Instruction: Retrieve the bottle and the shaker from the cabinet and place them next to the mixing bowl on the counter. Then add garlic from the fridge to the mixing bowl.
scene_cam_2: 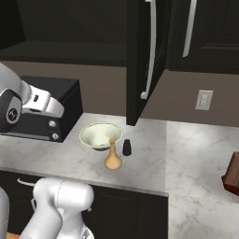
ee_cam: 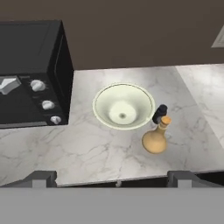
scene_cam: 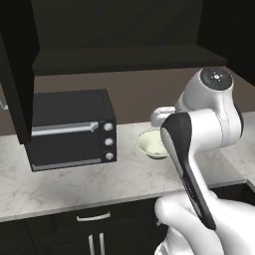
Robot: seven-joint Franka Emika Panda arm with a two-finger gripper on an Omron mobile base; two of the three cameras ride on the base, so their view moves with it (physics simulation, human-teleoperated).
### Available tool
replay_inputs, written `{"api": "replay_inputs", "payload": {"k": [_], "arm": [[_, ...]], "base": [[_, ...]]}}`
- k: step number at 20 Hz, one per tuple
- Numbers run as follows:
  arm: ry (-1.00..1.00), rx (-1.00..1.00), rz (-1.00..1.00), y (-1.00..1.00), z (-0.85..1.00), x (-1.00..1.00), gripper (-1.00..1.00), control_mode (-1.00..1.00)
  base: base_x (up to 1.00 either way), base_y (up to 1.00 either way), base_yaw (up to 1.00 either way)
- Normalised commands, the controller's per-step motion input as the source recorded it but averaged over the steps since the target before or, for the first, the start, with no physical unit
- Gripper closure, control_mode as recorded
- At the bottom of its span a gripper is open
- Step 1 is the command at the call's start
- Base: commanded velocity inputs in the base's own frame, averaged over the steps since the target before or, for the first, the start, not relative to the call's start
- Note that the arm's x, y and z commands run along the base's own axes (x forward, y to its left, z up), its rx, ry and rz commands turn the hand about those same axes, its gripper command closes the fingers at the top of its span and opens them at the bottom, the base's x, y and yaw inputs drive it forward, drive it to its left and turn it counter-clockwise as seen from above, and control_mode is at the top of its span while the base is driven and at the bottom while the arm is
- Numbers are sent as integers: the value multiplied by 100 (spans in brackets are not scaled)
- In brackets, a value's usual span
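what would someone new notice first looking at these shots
Probably the pale mixing bowl in the middle of the marbled counter, with the tan-orange bottle and the small dark shaker standing close beside it. Next, the black toaster oven on the counter to the bowl's left, and the white arm rising in front with its gripper open above the counter.

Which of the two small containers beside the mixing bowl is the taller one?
The tan-orange bottle: its long narrow neck rises well above the stubby dark shaker beside it.
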Motion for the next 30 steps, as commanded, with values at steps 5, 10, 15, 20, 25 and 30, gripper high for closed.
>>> {"api": "replay_inputs", "payload": {"k": [5, 10, 15, 20, 25, 30], "arm": [[-10, 1, 0, -2, 0, -11, -100, -100], [-19, 0, -1, -18, -17, 10, -100, -100], [-9, 1, 0, -12, 2, 0, -100, -100], [0, 0, 0, 0, 0, 0, -100, -100], [0, 0, 0, 0, 0, 0, -100, -100], [0, 0, 0, 0, 0, 0, -100, 100]], "base": [[0, 0, 0], [0, 0, 0], [0, 0, 0], [0, 0, 0], [0, 0, 0], [-3, 0, 0]]}}
